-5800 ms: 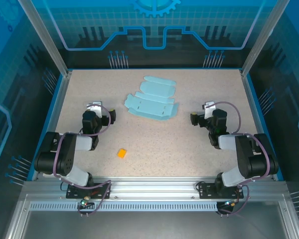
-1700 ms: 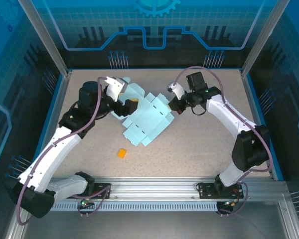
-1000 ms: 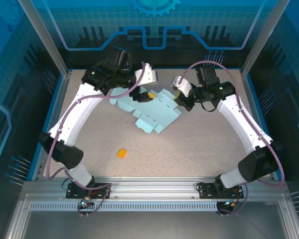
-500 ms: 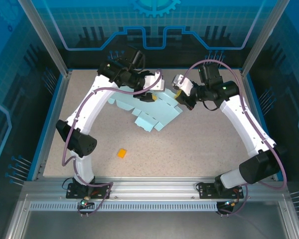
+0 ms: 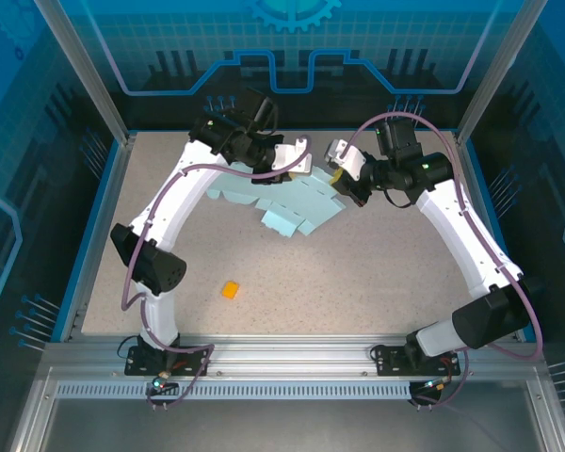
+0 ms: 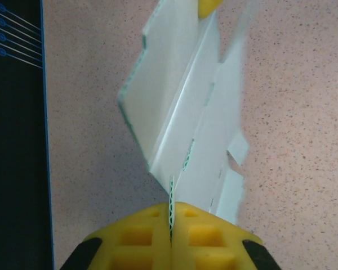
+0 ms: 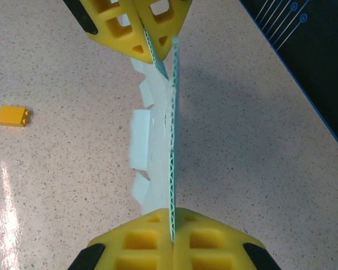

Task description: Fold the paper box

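I see the left gripper (image 6: 170, 212) clamped shut on one edge of the box (image 6: 180, 112), card squeezed between its pads. The sheet runs from those fingers across to the right gripper (image 7: 173, 216), which is pinched tight on the opposite edge. The loose flaps hang below both fingertips. My plan is to hold the left pinch firm and let go with the right gripper. The block (image 7: 12, 116) lies well clear of the right fingers.

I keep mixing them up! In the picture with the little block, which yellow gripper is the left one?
The top one is the left gripper, pinching the box at its far edge. The bottom one is the right gripper, the camera's own.
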